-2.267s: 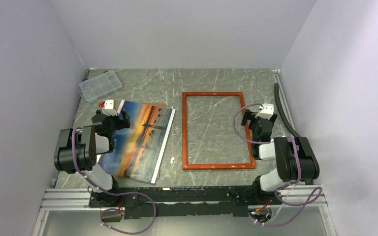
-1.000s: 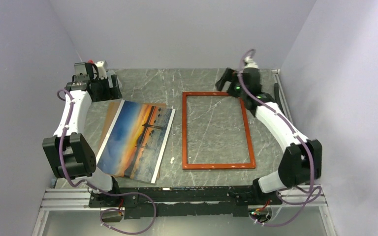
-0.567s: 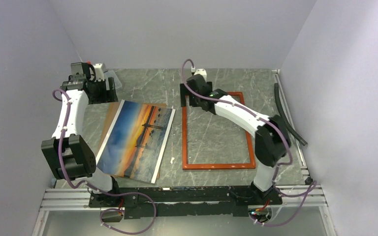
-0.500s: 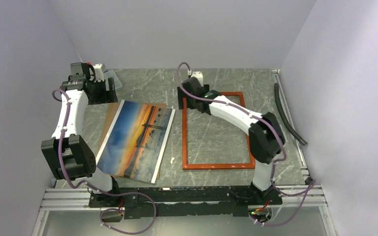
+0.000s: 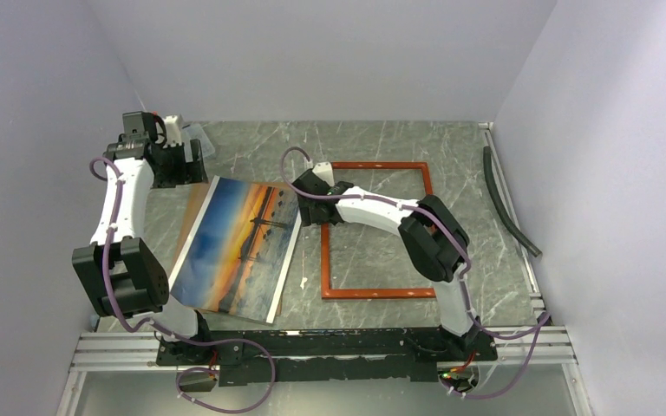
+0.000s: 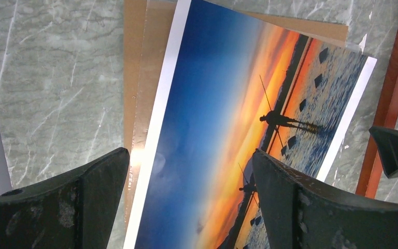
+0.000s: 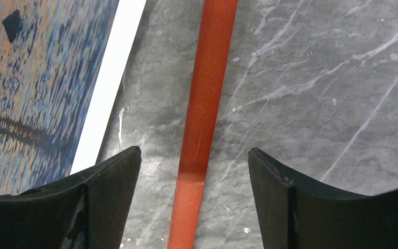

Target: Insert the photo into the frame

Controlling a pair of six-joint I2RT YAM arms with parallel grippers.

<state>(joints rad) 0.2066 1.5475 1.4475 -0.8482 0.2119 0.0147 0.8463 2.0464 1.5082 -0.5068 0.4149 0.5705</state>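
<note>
The photo (image 5: pixel 238 247), an orange sunset print with a white border, lies slanted at the table's left on a brown backing board (image 6: pixel 134 62). The red-orange frame (image 5: pixel 386 293) lies flat to its right. My left gripper (image 5: pixel 178 166) hangs open above the photo's far end; in the left wrist view its jaws (image 6: pixel 190 155) are over the photo (image 6: pixel 223 119) without touching it. My right gripper (image 5: pixel 305 194) is open and low over the frame's left bar. In the right wrist view the bar (image 7: pixel 207 104) runs between the fingers of the gripper (image 7: pixel 194 150), with the photo's edge (image 7: pixel 31 78) at left.
A clear plastic organiser box (image 5: pixel 201 139) sits at the far left corner behind my left gripper. A black hose (image 5: pixel 507 204) lies along the right wall. A small white scrap (image 5: pixel 302 282) rests between photo and frame. Walls close in on three sides.
My right arm has swung from the frame's right bar across its top to the left bar beside the photo. The left arm has risen.
</note>
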